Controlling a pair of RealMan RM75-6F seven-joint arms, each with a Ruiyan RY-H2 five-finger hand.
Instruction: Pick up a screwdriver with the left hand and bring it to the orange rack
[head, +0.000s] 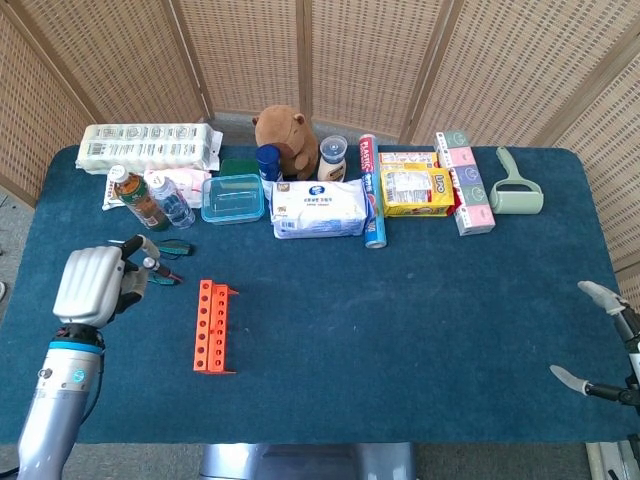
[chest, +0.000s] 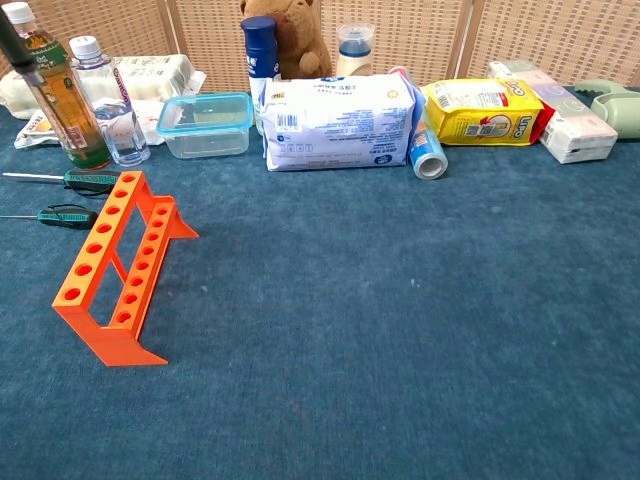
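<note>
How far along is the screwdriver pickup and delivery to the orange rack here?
Pickup looks done: the left hand holds a thin dark-handled screwdriver, raised off the blue cloth. In hand: carrying it; it is left of the orange plastic rack, not over it. Left: reaching the rack. Two green-handled screwdrivers lie untouched on the table.

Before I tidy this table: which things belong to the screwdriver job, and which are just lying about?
Job: left hand holding a screwdriver; orange rack; two spare screwdrivers on the cloth.

Lying about: bottles, plastic container, wipes pack, plush toy, yellow bag, lint roller.
</note>
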